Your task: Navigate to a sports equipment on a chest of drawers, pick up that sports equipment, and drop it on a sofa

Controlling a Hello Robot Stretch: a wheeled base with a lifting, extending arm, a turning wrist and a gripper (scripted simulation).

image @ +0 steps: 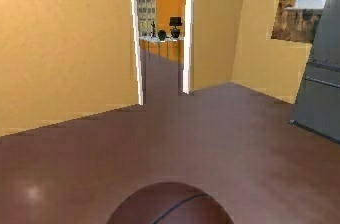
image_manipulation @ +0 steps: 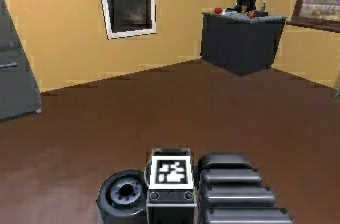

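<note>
A brown ball with dark seams, like a basketball [image: 168, 206], bulges up from the bottom edge of the forward view, over the dark brown floor. In the arm side view the arm's dark ribbed bar [image_manipulation: 240, 190] lies along the bottom edge, with a white square marker [image_manipulation: 170, 172] at its end. Left of the marker is the gripper's [image_manipulation: 123, 197] dark round body. Its far end is cut off by the picture's edge, but it holds the ball.
Ahead, a white-framed doorway [image: 163, 50] in the yellow wall opens on a room with a lamp [image: 175, 25]. A grey fridge [image: 333, 75] stands at the forward view's right. A dark cabinet [image_manipulation: 240, 42] with small things on top stands far out, beside a framed picture [image_manipulation: 130, 15].
</note>
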